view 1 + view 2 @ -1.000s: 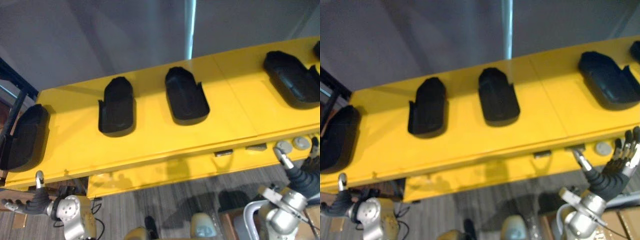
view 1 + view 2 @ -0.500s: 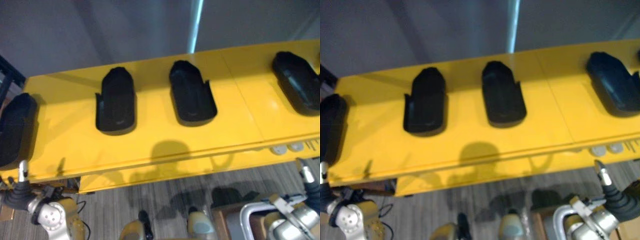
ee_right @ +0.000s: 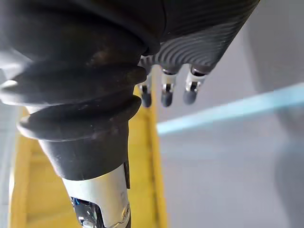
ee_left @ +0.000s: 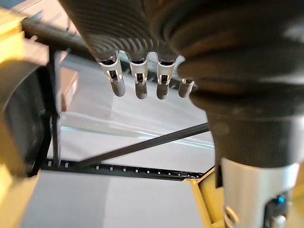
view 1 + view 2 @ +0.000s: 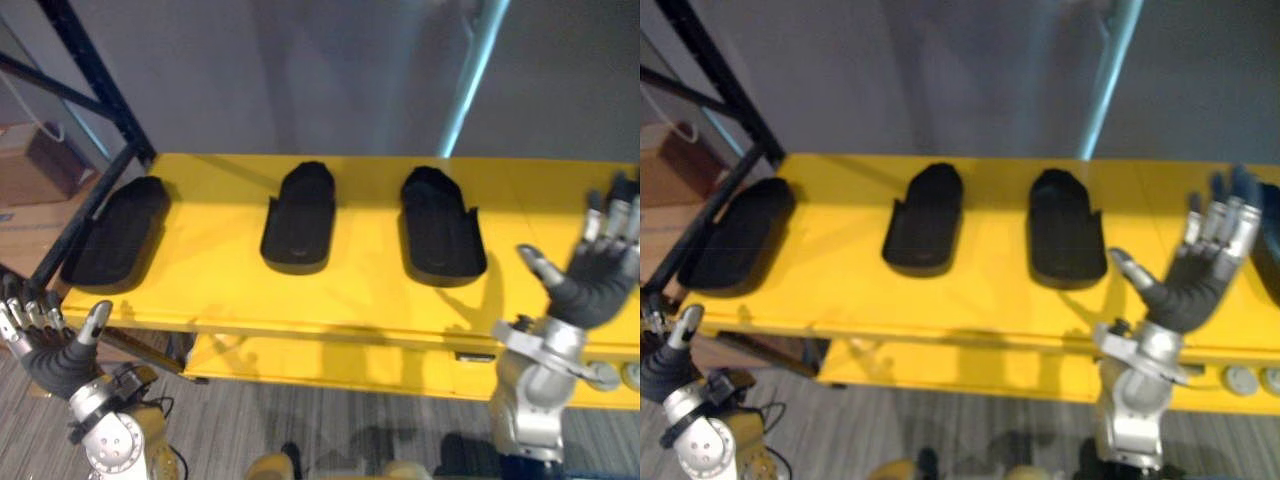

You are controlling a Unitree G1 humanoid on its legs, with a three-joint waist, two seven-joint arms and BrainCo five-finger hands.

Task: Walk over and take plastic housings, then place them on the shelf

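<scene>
Black plastic housings (image 5: 297, 218) sat ungrabbed, right hand (image 5: 595, 283) and left hand (image 5: 55, 360) spread empty, so a sloppy reach could've knocked one off.

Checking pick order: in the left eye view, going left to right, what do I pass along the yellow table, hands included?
left hand, open, below the table edge → first black housing → second black housing → third black housing → right hand, open; all three housings lie on the yellow table.

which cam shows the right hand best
Right eye view: the right hand is whole, fingers straight, before the yellow table. Left eye view puts it near the frame edge; right wrist view gives cover and fingertips.
</scene>
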